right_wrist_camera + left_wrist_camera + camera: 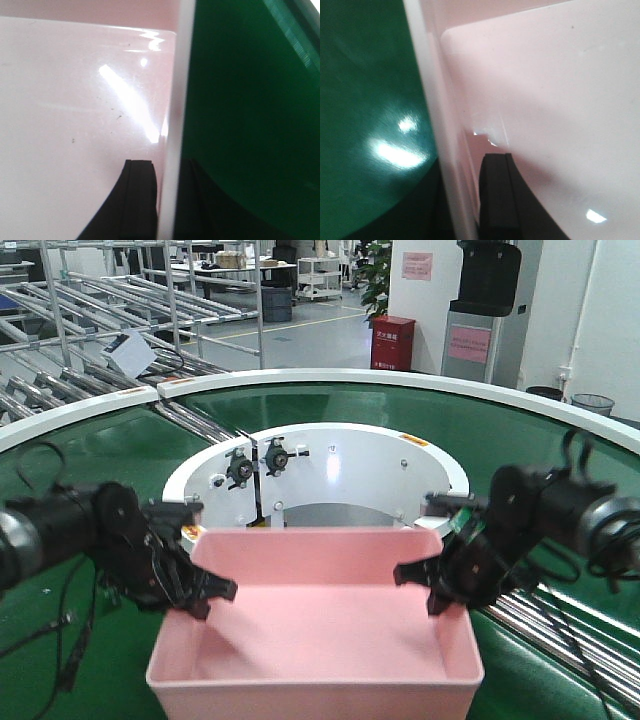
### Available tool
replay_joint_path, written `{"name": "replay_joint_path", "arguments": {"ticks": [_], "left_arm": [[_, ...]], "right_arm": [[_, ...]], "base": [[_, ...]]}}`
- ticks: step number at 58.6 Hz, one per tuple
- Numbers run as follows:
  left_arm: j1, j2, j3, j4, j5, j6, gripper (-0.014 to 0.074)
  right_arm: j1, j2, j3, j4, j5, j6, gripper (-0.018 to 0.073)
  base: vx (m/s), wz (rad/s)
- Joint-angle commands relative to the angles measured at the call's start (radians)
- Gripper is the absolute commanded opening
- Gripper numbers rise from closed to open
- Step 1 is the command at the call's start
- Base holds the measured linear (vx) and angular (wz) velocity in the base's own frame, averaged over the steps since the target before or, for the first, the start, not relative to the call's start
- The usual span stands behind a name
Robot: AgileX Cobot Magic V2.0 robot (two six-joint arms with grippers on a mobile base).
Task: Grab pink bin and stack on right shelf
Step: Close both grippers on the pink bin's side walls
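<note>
The pink bin [320, 630] sits low in the middle of the front view, over the green belt, its open top facing up. My left gripper [205, 595] is shut on its left wall: in the left wrist view one black finger [495, 195] lies inside the pink bin [560, 100] and the other outside the wall. My right gripper [432, 585] is shut on the right wall, and the right wrist view shows one finger [140, 200] inside the pink bin [75, 100] and one outside. The right shelf is out of view. Whether the bin rests on the belt I cannot tell.
The green curved conveyor belt [500, 430] rings a white round hub [330, 465] just behind the bin. Metal roller racks [90, 330] stand at the back left. Steel rails [560, 625] run at the lower right. A red box [393, 343] is far back.
</note>
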Motion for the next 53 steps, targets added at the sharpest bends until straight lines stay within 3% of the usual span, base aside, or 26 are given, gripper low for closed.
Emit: {"name": "replay_joint_path", "arguments": {"ticks": [1,9,19,26,27,29,38,53], "left_arm": [[0.0,-0.176,-0.031,-0.005,-0.046,0.028,-0.0005],[0.0,-0.315,-0.03,0.027,-0.092,0.028,-0.0005],[0.0,-0.46,0.016,0.046,-0.071,0.023,-0.0005],[0.0,-0.596,0.187,0.045,-0.13,-0.002,-0.0005],[0.0,-0.815,0.427,0.045,-0.309,-0.036,-0.0001],[0.0,-0.846,0.462,0.045,-0.34,-0.036,-0.0002],[0.0,-0.929,0.519,0.045,-0.333,-0.036,-0.0002],[0.0,-0.914,0.518,0.043,-0.324,-0.035,-0.0001]], "right_arm": [[-0.01,-0.166,-0.033,0.014,-0.044,-0.054,-0.0011],[-0.01,-0.291,-0.031,0.012,-0.064,-0.058,-0.001],[-0.01,-0.425,-0.017,0.012,-0.048,-0.053,-0.001],[-0.01,-0.548,0.137,0.01,-0.099,-0.043,-0.0008],[-0.01,-0.695,0.318,0.01,-0.249,-0.034,-0.0008],[-0.01,-0.713,0.342,0.01,-0.252,-0.034,-0.0008],[-0.01,-0.76,0.381,0.011,-0.216,-0.034,-0.0008],[-0.01,-0.767,0.387,0.011,-0.209,-0.034,-0.0008]], "base": [[0.0,0.0],[0.0,0.0],[0.0,0.0],[0.0,0.0],[0.0,0.0],[0.0,0.0],[0.0,0.0],[0.0,0.0]]}}
